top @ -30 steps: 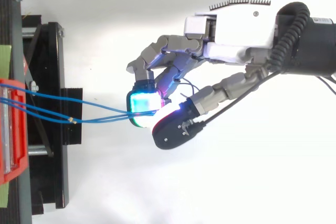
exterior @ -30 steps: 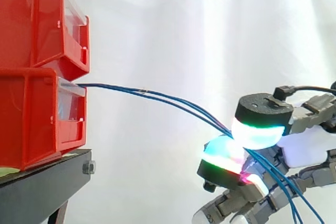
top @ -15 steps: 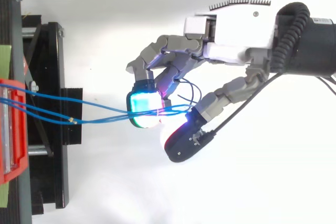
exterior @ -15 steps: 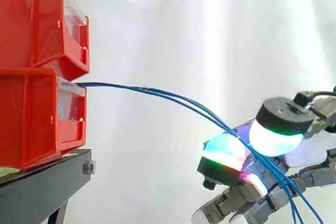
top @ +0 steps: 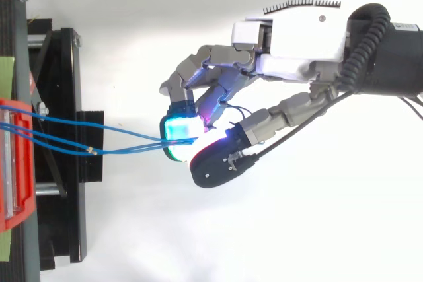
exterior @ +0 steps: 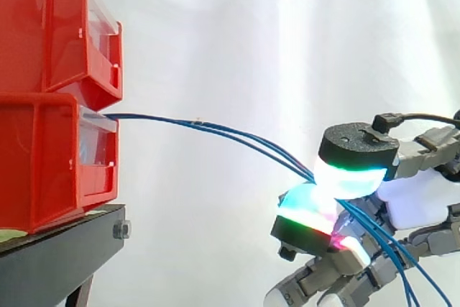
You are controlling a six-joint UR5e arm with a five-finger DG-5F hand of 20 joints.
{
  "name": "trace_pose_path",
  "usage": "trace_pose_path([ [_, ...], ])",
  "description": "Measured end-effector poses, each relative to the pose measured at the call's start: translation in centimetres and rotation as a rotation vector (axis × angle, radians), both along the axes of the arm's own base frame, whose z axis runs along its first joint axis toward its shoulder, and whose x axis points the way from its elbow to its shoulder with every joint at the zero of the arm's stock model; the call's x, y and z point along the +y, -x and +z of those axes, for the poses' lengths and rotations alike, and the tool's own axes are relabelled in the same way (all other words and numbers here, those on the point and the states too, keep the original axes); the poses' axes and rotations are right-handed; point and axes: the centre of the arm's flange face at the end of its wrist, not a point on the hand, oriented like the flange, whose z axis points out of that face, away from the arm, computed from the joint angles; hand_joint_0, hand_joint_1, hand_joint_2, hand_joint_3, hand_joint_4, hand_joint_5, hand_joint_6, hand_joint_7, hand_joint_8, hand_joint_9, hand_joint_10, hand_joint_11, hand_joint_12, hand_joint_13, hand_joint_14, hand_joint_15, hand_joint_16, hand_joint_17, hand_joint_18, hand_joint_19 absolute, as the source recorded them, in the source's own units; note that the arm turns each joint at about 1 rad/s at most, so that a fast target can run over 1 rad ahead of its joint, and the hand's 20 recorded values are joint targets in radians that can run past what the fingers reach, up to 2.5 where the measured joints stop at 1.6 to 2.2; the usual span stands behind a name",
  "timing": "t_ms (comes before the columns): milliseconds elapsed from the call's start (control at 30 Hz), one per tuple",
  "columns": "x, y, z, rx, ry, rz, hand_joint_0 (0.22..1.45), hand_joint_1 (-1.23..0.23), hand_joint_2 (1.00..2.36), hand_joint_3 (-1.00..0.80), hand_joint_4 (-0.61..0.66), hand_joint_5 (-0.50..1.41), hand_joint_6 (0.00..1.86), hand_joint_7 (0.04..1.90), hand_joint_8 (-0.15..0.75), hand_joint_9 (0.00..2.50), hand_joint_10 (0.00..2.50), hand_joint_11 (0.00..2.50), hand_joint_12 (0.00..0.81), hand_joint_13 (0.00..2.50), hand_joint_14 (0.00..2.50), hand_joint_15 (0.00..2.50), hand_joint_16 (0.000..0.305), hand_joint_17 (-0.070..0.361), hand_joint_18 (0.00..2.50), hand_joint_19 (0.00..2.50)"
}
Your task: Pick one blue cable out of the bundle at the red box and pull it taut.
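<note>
I see two red boxes stacked at the left edge of the side view, the upper red box (exterior: 50, 26) on the lower red box (exterior: 43, 163), and both sit on a black stand (exterior: 50, 257) in the lower left corner. From the fronts of the boxes to the robot hand (top: 291, 47) there is wide open room, with the white curtain (exterior: 237, 41) behind it and the blue cables (exterior: 172, 121) crossing it. From the top view the stand and a red box hug the left edge. The robot hand sits in the middle, its arm runs off the right edge, and there is bare white room above and below it. The blue cables come out at the front top of the lower red box. They run to the right and bend downward in a soft curve, so they are not straight. They go in between the thumb pad (exterior: 348, 177) and a glowing fingertip (top: 180, 129), and these two are pressed together on them. More than one strand goes into that pinch. Past the pinch the strands hang down to the lower right corner of the side view, close beside the curled fingers. The robot hand is well apart from the boxes and the stand.
</note>
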Motion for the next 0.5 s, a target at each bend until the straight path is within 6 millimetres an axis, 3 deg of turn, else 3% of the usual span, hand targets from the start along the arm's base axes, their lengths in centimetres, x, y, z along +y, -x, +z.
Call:
trace_pose_path([
  [167, 0.0, 0.0, 0.0, 0.0, 0.0, 0.0, 0.68, -0.93, 1.02, -0.14, -0.07, -0.15, 0.91, 1.1, 0.356, 0.91, 0.01, 0.96, 0.353, 0.45, 0.01, 0.15, 0.051, 0.116, 0.56, 0.22],
  [333, 0.01, -0.02, 0.03, -0.001, 0.0, 0.0, 0.75, -0.99, 1.02, -0.33, -0.04, -0.16, 0.9, 1.08, 0.332, 0.85, 0.01, 0.91, 0.354, 0.4, 0.0, 0.12, 0.051, 0.115, 0.52, 0.19],
  [400, 0.0, -0.03, 0.06, -0.002, 0.0, 0.0, 0.72, -1.01, 1.0, -0.5, 0.02, -0.16, 0.89, 1.04, 0.329, 0.84, 0.01, 0.87, 0.355, 0.38, 0.0, 0.11, 0.051, 0.116, 0.52, 0.19],
  [500, 0.01, -0.03, 0.07, -0.002, -0.001, 0.001, 0.6, -0.94, 1.0, -0.5, 0.06, -0.16, 0.89, 1.0, 0.328, 0.83, 0.01, 0.85, 0.356, 0.36, 0.0, 0.12, 0.052, 0.116, 0.5, 0.22],
])
